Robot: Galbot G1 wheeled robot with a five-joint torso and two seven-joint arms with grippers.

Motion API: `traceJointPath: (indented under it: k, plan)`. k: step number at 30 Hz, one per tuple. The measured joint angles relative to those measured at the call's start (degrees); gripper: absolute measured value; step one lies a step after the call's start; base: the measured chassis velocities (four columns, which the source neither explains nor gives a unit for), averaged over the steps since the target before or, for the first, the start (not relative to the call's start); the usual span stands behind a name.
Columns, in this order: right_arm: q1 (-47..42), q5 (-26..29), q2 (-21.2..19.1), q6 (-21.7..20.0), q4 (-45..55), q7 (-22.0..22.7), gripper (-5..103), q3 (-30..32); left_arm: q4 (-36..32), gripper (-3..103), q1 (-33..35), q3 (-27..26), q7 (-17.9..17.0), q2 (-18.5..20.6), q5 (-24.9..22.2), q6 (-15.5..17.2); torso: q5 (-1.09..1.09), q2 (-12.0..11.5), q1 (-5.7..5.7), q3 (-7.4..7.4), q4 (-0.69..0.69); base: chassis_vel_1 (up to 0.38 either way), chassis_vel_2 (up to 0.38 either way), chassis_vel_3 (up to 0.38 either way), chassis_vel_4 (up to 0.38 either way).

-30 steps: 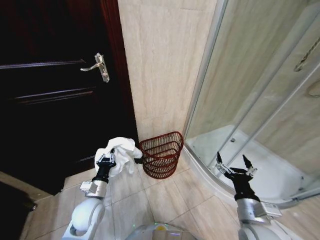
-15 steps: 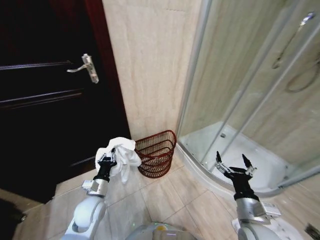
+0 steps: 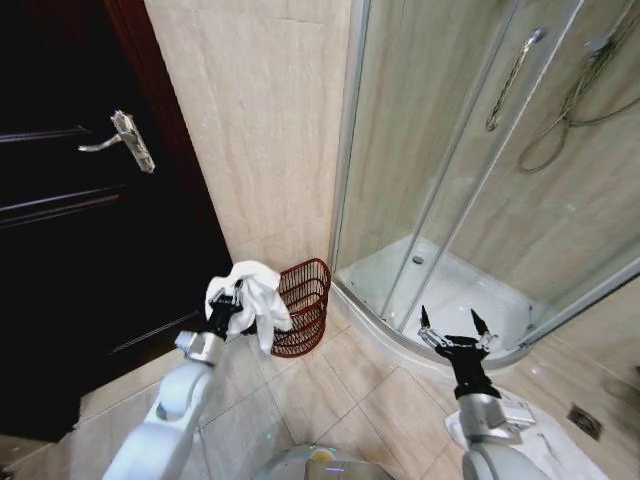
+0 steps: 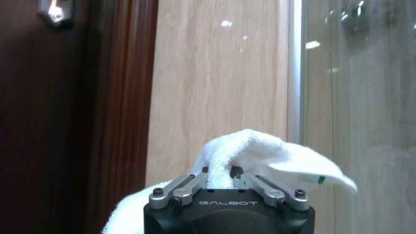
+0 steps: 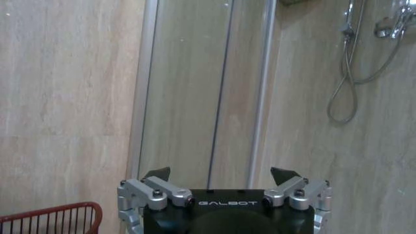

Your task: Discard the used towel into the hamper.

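In the head view the left gripper (image 3: 226,306) was clamped on the white towel (image 3: 254,292), hanging downward just beside the upright hamper (image 3: 303,305) at the wall's foot. The right gripper (image 3: 452,329) stood spread, empty. In the left wrist view the fingers (image 4: 188,185) pinched the towel (image 4: 256,153). In the right wrist view the hamper rim (image 5: 58,213) showed.

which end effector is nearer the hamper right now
Left. The left end effector, shut on the white towel, is just beside the hamper. The right end effector, open, is farther off by the shower tray.
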Motion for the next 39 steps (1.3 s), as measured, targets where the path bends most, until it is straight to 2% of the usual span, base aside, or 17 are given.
traceJointPath:
  k: [3, 4, 6, 7, 10, 11, 18, 19, 22, 23, 26, 27, 28, 29, 31, 37, 39]
  plan:
    - [-0.24, -0.1, 0.0, 0.6, -0.58, 0.0, 100, 0.57, 1.75, 10, -8.92, 3.01, 0.43, 2.49, -2.9, 3.2, 0.0, 0.0, 0.0, 0.0, -0.01, 0.0, 0.0, 0.0, 0.0]
    - [-0.24, -0.1, 0.0, 0.6, -0.58, 0.0, 100, 0.57, 1.75, 10, -8.92, 3.01, 0.43, 2.49, -2.9, 3.2, 0.0, 0.0, 0.0, 0.0, -0.01, 0.0, 0.0, 0.0, 0.0]
    - [-0.57, 0.03, 0.0, 1.23, -0.87, -0.12, 100, 1.41, 3.91, 10, -16.36, 6.38, 0.52, 4.13, -4.11, 4.61, 0.03, 0.02, 0.0, 0.0, -0.04, 0.0, 0.0, 0.0, 0.0]
    - [-0.57, 0.03, 0.0, 1.23, -0.87, -0.12, 100, 1.41, 3.91, 10, -16.36, 6.38, 0.52, 4.13, -4.11, 4.61, 0.03, 0.02, 0.0, 0.0, -0.04, 0.0, 0.0, 0.0, 0.0]
    - [-0.74, 0.73, -0.01, 1.95, -1.01, -0.09, 100, 2.46, 8.64, 10, -25.4, 12.79, 0.56, 5.71, -5.52, 5.97, 0.03, 0.02, 0.0, 0.01, -0.02, 0.0, 0.0, 0.0, 0.0]
    - [-0.74, 0.73, -0.01, 1.95, -1.01, -0.09, 100, 2.46, 8.64, 10, -25.4, 12.79, 0.56, 5.71, -5.52, 5.97, 0.03, 0.02, 0.0, 0.01, -0.02, 0.0, 0.0, 0.0, 0.0]
    - [-0.48, 2.7, 0.0, 2.11, -1.01, 0.08, 100, 3.61, 23.14, 10, -38.67, 25.99, 0.93, 4.33, -6.71, 3.14, 0.0, 0.03, 0.01, 0.02, -0.02, 0.0, 0.0, 0.0, 0.0]
    - [-0.48, 2.7, 0.0, 2.11, -1.01, 0.08, 100, 3.61, 23.14, 10, -38.67, 25.99, 0.93, 4.33, -6.71, 3.14, 0.0, 0.03, 0.01, 0.02, -0.02, 0.0, 0.0, 0.0, 0.0]
    - [-0.42, 3.66, -0.01, 1.99, -1.21, 0.36, 100, 4.19, 33.76, 10, -47.78, 33.66, 2.25, 3.83, -9.18, 2.52, 0.03, 0.03, 0.01, 0.02, -0.02, 0.0, 0.0, 0.0, 0.0]
    - [-0.42, 3.66, -0.01, 1.99, -1.21, 0.36, 100, 4.19, 33.76, 10, -47.78, 33.66, 2.25, 3.83, -9.18, 2.52, 0.03, 0.03, 0.01, 0.02, -0.02, 0.0, 0.0, 0.0, 0.0]
    - [-0.48, 4.45, 0.0, 1.77, -1.17, 0.46, 100, 4.32, 44.53, 10, -54.52, 38.79, 3.31, 2.96, -5.83, 2.16, 0.02, 0.04, 0.01, 0.02, -0.01, 0.0, 0.0, 0.0, 0.0]
    - [-0.48, 4.45, 0.0, 1.77, -1.17, 0.46, 100, 4.32, 44.53, 10, -54.52, 38.79, 3.31, 2.96, -5.83, 2.16, 0.02, 0.04, 0.01, 0.02, -0.01, 0.0, 0.0, 0.0, 0.0]
    - [-0.45, 4.74, 0.0, 1.69, -1.1, 0.47, 100, 4.31, 48.48, 10, -56.44, 39.78, 3.42, 2.15, -2.8, 1.95, 0.0, 0.04, 0.01, 0.02, -0.01, 0.0, 0.0, 0.0, 0.0]
    - [-0.45, 4.74, 0.0, 1.69, -1.1, 0.47, 100, 4.31, 48.48, 10, -56.44, 39.78, 3.42, 2.15, -2.8, 1.95, 0.0, 0.04, 0.01, 0.02, -0.01, 0.0, 0.0, 0.0, 0.0]
    - [-0.35, 5.14, 0.0, 1.66, -1.08, 0.47, 100, 4.25, 52.27, 10, -58.11, 40.12, 3.95, 1.0, 2.92, 1.71, 0.0, 0.04, 0.01, 0.02, -0.03, 0.0, 0.0, 0.0, 0.0]
    - [-0.46, 5.94, 0.0, 1.97, -1.66, 0.3, 100, 4.23, 51.13, 9, -57.93, 38.87, 7.82, 2.3, 12.18, 4.29, 0.0, 0.04, 0.01, 0.02, -0.02, 0.0, 0.0, 0.0, 0.0]
    - [-0.56, 6.15, 0.0, 2.14, -1.79, 0.23, 100, 4.23, 49.24, 9, -57.6, 38.07, 8.66, 3.2, 13.31, 4.96, -0.01, 0.04, 0.01, 0.02, -0.01, 0.0, 0.0, 0.0, 0.0]
